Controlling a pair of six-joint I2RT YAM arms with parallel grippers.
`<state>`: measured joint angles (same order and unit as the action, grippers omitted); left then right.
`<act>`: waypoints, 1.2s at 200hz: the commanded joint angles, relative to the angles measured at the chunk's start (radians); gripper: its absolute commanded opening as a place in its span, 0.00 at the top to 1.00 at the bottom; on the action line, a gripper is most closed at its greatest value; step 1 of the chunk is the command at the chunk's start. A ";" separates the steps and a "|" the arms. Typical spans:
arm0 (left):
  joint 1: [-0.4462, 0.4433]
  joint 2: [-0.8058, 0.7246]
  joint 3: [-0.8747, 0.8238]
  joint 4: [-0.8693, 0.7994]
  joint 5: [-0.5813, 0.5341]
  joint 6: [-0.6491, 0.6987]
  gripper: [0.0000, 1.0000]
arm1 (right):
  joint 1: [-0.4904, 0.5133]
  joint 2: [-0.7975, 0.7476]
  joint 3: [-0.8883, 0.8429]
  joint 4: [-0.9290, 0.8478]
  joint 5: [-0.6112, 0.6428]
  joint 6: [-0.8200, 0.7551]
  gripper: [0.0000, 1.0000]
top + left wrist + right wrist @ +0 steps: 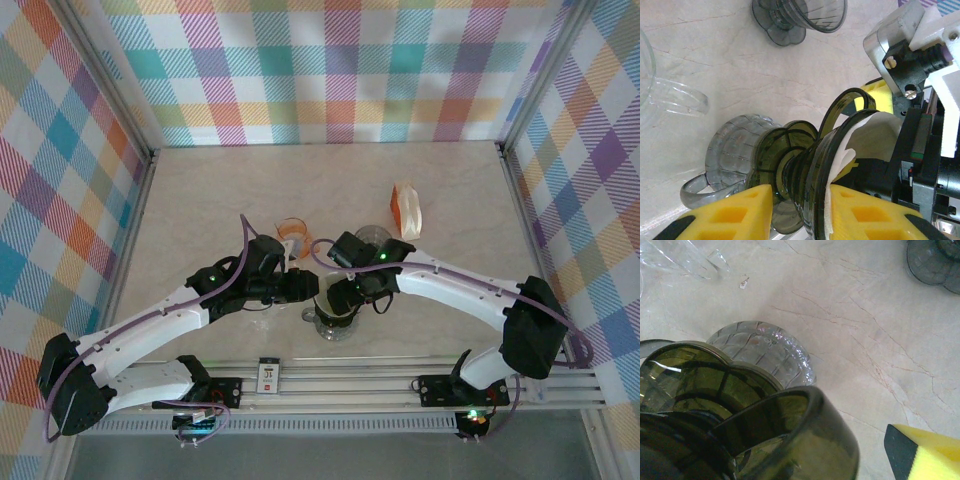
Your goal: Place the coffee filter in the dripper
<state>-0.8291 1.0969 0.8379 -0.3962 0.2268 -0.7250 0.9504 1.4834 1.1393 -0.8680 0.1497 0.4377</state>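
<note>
Smoke-dark glass marks the dripper (796, 150), which sits on a clear ribbed server (735, 150) in the middle of the pale marbled desk (740, 65), toward its near edge. The white coffee filter (875, 135) lies inside the dripper's cone, pressed against the inner wall, with its edge reaching the rim.

The left claw (800, 196) straddles that rim with its yellow fingers (735, 217) closed. One is outside by the dripper's neck and the other is inside against the paper. The glass wall and the paper are pinched between them.

The right claw (342, 296) meets the dripper from the right, close to its loop handle. One yellow pad (927, 452) shows in the right wrist view, beside the dark glass. This claw is spread, not gripping.

A second dark dripper (800, 17) stands farther back and slightly to the right, well apart from the first. A clear glass mug (670, 95) with a handle is to the left. An orange-and-white packet (407, 208) stands toward the far right of the desk.
</note>
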 commanded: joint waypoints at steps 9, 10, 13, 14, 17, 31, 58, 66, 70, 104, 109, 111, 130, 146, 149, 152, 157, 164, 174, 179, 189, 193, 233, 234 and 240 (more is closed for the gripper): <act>-0.011 0.007 -0.012 -0.002 0.005 0.001 0.67 | 0.008 -0.010 -0.003 -0.017 0.014 0.013 0.12; -0.011 0.007 -0.013 -0.003 0.005 0.001 0.67 | 0.008 -0.012 -0.002 -0.017 0.015 0.013 0.12; -0.010 0.006 -0.012 -0.002 0.004 0.001 0.67 | 0.008 -0.018 0.000 -0.017 0.018 0.012 0.12; -0.011 0.007 -0.011 -0.002 0.003 0.001 0.67 | 0.008 -0.020 -0.001 -0.017 0.018 0.011 0.12; -0.010 0.007 -0.012 -0.002 0.003 0.001 0.67 | 0.008 -0.024 0.000 -0.018 0.020 0.011 0.12; -0.010 0.008 -0.012 0.000 0.003 -0.001 0.67 | 0.007 -0.038 0.000 -0.017 0.024 0.009 0.12; -0.011 0.008 -0.014 0.000 0.003 -0.002 0.67 | 0.006 -0.010 -0.025 -0.004 0.013 0.015 0.11; -0.011 0.008 -0.014 -0.001 0.003 -0.001 0.67 | 0.007 0.003 -0.036 0.004 0.007 0.020 0.11; -0.010 0.008 -0.014 -0.001 0.003 -0.001 0.67 | 0.008 0.008 -0.041 0.008 0.004 0.023 0.11; -0.010 0.007 -0.018 0.001 0.003 -0.002 0.67 | 0.008 -0.004 -0.038 0.017 -0.008 0.032 0.12; -0.010 0.008 -0.018 0.002 0.003 -0.003 0.67 | 0.007 -0.014 -0.032 0.013 -0.002 0.032 0.12; -0.010 0.008 -0.017 0.002 0.002 -0.002 0.67 | 0.008 -0.018 -0.029 0.012 0.000 0.031 0.12; -0.010 0.009 -0.017 0.004 0.003 -0.003 0.67 | 0.008 -0.054 0.006 -0.013 0.017 0.022 0.11; -0.010 0.009 -0.017 0.005 0.003 -0.004 0.67 | 0.009 -0.086 0.025 -0.023 0.028 0.019 0.11; -0.011 0.008 -0.018 0.006 0.003 -0.004 0.67 | 0.007 -0.094 0.028 -0.024 0.031 0.018 0.11; -0.011 0.009 -0.018 0.006 0.003 -0.004 0.67 | 0.008 -0.101 0.029 -0.026 0.032 0.018 0.11; -0.011 0.006 -0.019 0.007 0.004 -0.005 0.67 | 0.007 -0.113 0.031 -0.028 0.035 0.021 0.11; -0.010 0.007 -0.020 0.009 0.002 -0.006 0.67 | 0.007 -0.128 0.031 -0.030 0.037 0.023 0.11; -0.010 0.005 -0.020 0.011 0.002 -0.008 0.67 | 0.007 -0.151 0.030 -0.030 0.045 0.028 0.11; -0.010 0.006 -0.022 0.012 0.002 -0.008 0.67 | 0.008 -0.160 0.030 -0.028 0.048 0.031 0.11; -0.010 0.007 -0.021 0.011 0.002 -0.007 0.67 | 0.007 -0.182 0.024 -0.023 0.055 0.034 0.11; -0.011 0.007 -0.021 0.012 0.002 -0.008 0.67 | 0.008 -0.191 0.022 -0.020 0.057 0.037 0.11; -0.010 0.004 -0.015 0.011 -0.004 -0.006 0.66 | 0.007 -0.286 0.008 0.014 0.091 0.038 0.11; -0.010 0.004 -0.015 0.011 -0.004 -0.006 0.66 | 0.008 -0.288 0.007 0.016 0.091 0.038 0.11; -0.010 0.004 -0.014 0.012 -0.004 -0.004 0.64 | 0.007 -0.299 0.001 0.025 0.090 0.036 0.11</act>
<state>-0.8291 1.1004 0.8322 -0.3893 0.2256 -0.7254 0.9504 1.2358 1.1427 -0.8715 0.2104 0.4633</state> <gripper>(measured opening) 0.342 0.890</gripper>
